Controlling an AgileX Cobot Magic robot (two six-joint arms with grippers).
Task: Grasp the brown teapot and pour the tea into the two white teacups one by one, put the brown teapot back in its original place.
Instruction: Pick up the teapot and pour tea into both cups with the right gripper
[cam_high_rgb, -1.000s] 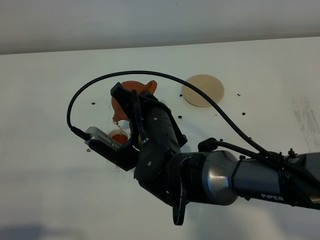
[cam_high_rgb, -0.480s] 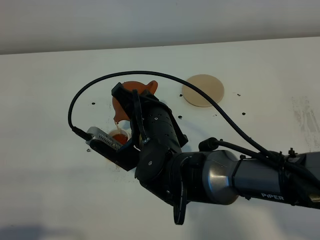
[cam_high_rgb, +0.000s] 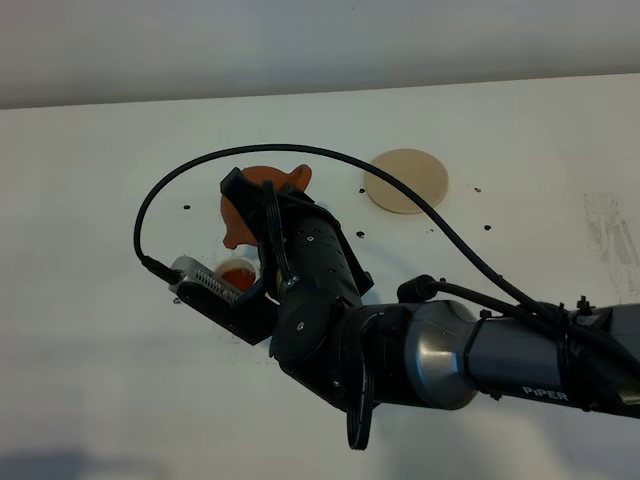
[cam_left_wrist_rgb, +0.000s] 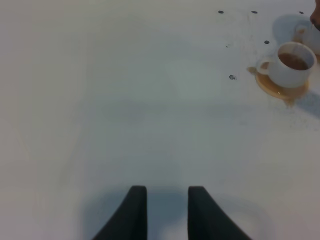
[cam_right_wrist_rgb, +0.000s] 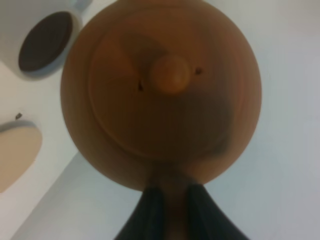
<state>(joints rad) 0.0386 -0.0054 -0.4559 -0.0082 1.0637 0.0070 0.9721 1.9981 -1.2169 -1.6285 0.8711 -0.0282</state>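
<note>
R gripper (cam_right_wrist_rgb: 170, 210) is clamped on the brown teapot (cam_right_wrist_rgb: 161, 90) at its handle side, dark fingers (cam_right_wrist_rgb: 150, 212) pinching it w/ the knobbed lid (cam_right_wrist_rgb: 170, 74) facing the wrist cam. From the high cam the pot (cam_high_rgb: 262, 192) is held off the white table (cam_high_rgb: 90, 330), tilted, spout down toward a white teacup (cam_high_rgb: 236, 271) w/ dark tea inside; the R arm (cam_high_rgb: 420, 350) reaches across the middle and hides most of the pot and cup. In the R wrist view a tea-filled cup (cam_right_wrist_rgb: 42, 42) sits just beside the pot's edge, and the pale beige coaster (cam_right_wrist_rgb: 14, 155) lies apart from it, bare. High cam: that coaster (cam_high_rgb: 406, 181) is on the table well to the right of the pot.

L gripper (cam_left_wrist_rgb: 167, 212) hangs over bare table, fingers apart, holding nothing. Its cam shows a filled teacup (cam_left_wrist_rgb: 291, 64) on an orange coaster (cam_left_wrist_rgb: 276, 88), well away, plus a second cup (cam_left_wrist_rgb: 306, 33) partly cut off behind it.
</note>
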